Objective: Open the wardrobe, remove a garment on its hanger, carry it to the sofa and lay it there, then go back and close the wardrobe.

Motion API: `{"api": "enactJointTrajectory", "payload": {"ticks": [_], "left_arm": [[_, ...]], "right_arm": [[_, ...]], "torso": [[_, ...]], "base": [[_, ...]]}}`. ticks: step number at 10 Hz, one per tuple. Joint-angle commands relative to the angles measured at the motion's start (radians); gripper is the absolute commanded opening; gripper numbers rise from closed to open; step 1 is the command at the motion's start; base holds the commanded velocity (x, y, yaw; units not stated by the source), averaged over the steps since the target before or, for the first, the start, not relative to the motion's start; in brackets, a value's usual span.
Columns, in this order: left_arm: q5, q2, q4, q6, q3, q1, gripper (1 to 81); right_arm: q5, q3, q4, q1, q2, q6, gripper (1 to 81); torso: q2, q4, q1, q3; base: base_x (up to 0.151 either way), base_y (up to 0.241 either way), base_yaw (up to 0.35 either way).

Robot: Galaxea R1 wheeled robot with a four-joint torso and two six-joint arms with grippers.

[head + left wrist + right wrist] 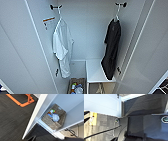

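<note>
- The wardrobe stands open in the head view, its 2 white doors swung out toward the left and right edges of the frame and its pale back wall filling the middle.
- A black shirt hangs at the upper right of the frame from a pale hanger, whose hook sits on a dark peg at the top.
- A white shirt hangs left of centre from its own hanger on a second dark peg; the 2 shirts are well apart.
- A small label with an orange strip sits on the inner wall at upper left, just beside the white shirt.
- A white shelf lies at lower centre, and the black shirt's hem hangs down over its right part.
- A woven basket at the bottom centre holds coloured bottles; in the left wrist view the same basket rests in the wardrobe's bottom, right of centre.
- Dark grey carpet covers the floor, with an orange frame at that view's upper left.
- The right wrist view shows carpet and a white panel at upper left.
- I cannot tell whether either claw is open or closed, nor how either arm is posed.
</note>
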Motion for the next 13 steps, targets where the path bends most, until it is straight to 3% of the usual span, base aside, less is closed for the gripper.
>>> {"api": "enactJointTrajectory", "payload": {"ticks": [1, 2, 4, 5, 6, 7, 9, 13], "left_arm": [[0.022, -0.047, 0.392, -0.004, 0.032, 0.015, 81.1], [0.062, -0.069, 0.474, -0.004, 0.053, 0.027, 81.1], [0.16, -0.12, 0.722, -0.003, 0.125, 0.052, 81.1], [0.214, -0.109, 0.885, -0.001, 0.129, 0.058, 81.1], [0.296, -0.089, 0.955, 0.003, 0.125, 0.058, 81.1], [0.343, -0.078, 0.961, 0.008, 0.123, 0.058, 81.1], [0.36, -0.081, 0.955, 0.008, 0.12, 0.07, 81.1], [0.38, -0.074, 0.946, 0.003, 0.102, 0.079, 81.1]], "right_arm": [[-0.094, -0.044, -0.003, 0.063, 0.031, -0.012, 81.1], [-0.117, -0.07, -0.009, 0.064, 0.044, -0.018, 81.1], [-0.191, -0.11, -0.176, 0.066, 0.079, -0.098, 81.1], [-0.241, -0.112, -0.332, 0.071, 0.105, -0.154, 81.1], [-0.297, -0.115, -0.466, 0.087, 0.137, -0.162, 81.1], [-0.337, -0.141, -0.544, 0.115, 0.169, -0.159, 81.1], [-0.363, -0.233, -0.632, 0.17, 0.226, -0.157, 81.1], [-0.36, -0.331, -0.663, 0.313, 0.24, -0.153, 81.1]], "torso": [[0.0, 0.0, 0.0, 0.0], [0.0, 0.0, 0.0, 0.0], [0.0, 0.0, 0.0, 0.0], [0.0, 0.0, 0.0, 0.0], [0.0, 0.0, 0.0, 0.0], [0.0, 0.0, 0.0, 0.0], [0.0, 0.0, 0.0, 0.0], [0.0, 0.0, 0.0, 0.0]], "base": [[0.0, 0.0, 0.0], [0.0, 0.0, 0.0], [0.0, 0.0, 0.0], [0.0, 0.0, 0.0], [0.0, 0.0, 0.0], [0.0, 0.0, 0.0], [0.0, 0.0, 0.0], [0.0, 0.0, 0.0]]}}
